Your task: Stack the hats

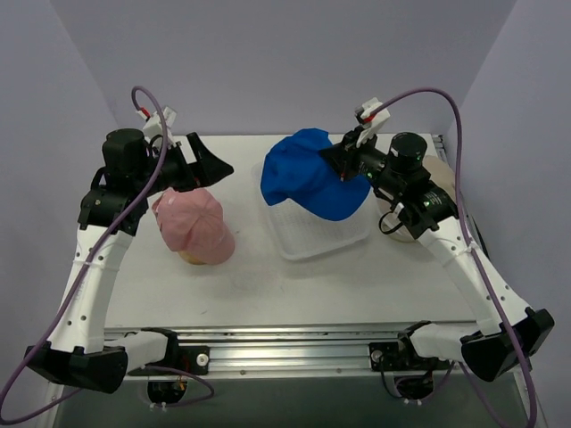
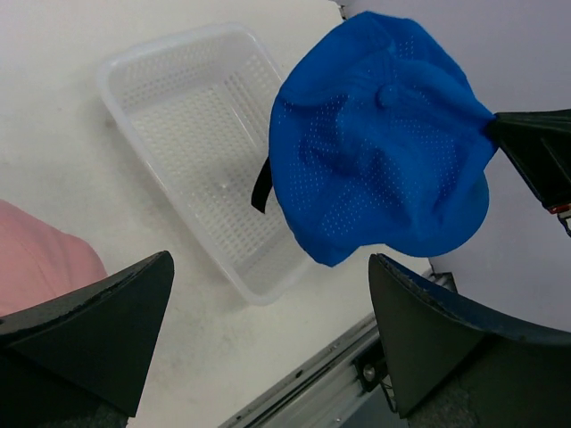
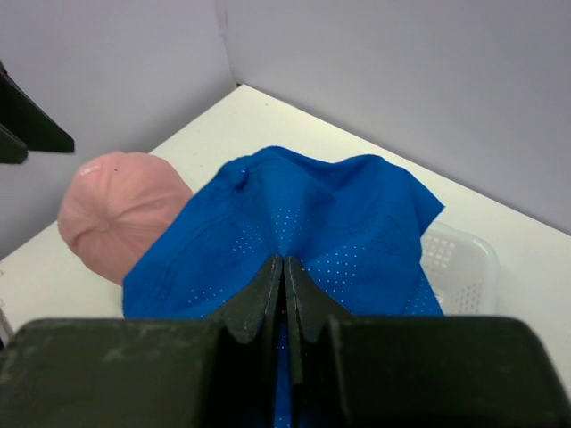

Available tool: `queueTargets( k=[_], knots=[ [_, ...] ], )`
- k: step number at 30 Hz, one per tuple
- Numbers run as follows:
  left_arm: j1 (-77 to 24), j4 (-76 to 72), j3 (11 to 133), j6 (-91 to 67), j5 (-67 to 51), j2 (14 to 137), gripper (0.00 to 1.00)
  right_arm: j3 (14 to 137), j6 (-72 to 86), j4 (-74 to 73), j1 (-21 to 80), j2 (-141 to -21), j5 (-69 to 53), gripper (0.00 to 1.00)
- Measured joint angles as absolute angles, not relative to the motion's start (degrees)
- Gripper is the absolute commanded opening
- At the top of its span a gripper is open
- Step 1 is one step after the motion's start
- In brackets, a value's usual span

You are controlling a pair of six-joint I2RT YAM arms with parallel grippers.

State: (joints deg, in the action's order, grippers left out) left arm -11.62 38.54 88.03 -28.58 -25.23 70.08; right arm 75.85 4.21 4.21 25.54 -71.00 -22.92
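Observation:
A bright blue cap point(image 1: 308, 174) hangs above the table, over the far end of a clear lattice basket point(image 1: 326, 236). My right gripper point(image 1: 339, 160) is shut on a pinch of the cap's fabric, and in the right wrist view its jaws point(image 3: 284, 267) are pressed together on the blue cap point(image 3: 294, 209). To the left, a pink cap point(image 1: 194, 223) rests on an orange-brown dome point(image 1: 192, 259). My left gripper point(image 1: 210, 169) hovers just behind the pink cap, open and holding nothing. The left wrist view looks past the gripper point(image 2: 268, 330) to the blue cap point(image 2: 379, 134).
The basket point(image 2: 187, 116) lies mid-table with nothing in it. A beige hat point(image 1: 442, 171) and a whitish one point(image 1: 395, 225) sit at the right, partly hidden behind my right arm. A metal rail point(image 1: 294, 343) runs along the near edge. Walls close in the back and sides.

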Motion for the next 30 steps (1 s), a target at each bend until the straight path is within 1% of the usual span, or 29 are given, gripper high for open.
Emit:
queueTargets(
  k=[1,2,3,8,12,17,23,30],
  knots=[
    [-11.11,37.56,85.97,-30.04,-26.92,69.08,1.0,75.81,5.04,4.36,25.54,-70.46,-23.35,0.0],
    [-10.41,36.58,84.09,-31.48,-28.47,68.1,0.94,75.81,5.96,4.6,25.54,-69.95,-23.66,0.0],
    [-9.61,35.18,82.41,-33.08,-30.3,67.22,0.93,75.81,6.66,4.8,25.54,-69.52,-23.99,0.0],
    [-6.55,26.52,75.59,-42.17,-37.5,64.49,0.93,75.81,9.37,5.15,25.54,-67.61,-24.95,0.0],
    [-6.55,22.28,75.37,-45.91,-39.94,65.39,0.93,75.85,10.92,5.76,25.54,-67.0,-25.74,0.0],
    [-6.72,17.63,75.4,-47.81,-41.12,67.61,0.89,75.9,12.88,6.46,25.54,-67.02,-26.33,0.0],
    [-7.53,16.86,75.44,-47.51,-41.15,70.04,0.88,75.9,15.22,8.84,26.5,-67.64,-26.15,0.0],
    [-11.22,16.88,78.02,-47.09,-40.47,71.9,0.88,75.9,15.44,10.26,31.66,-69.78,-23.59,0.0]
  ],
)
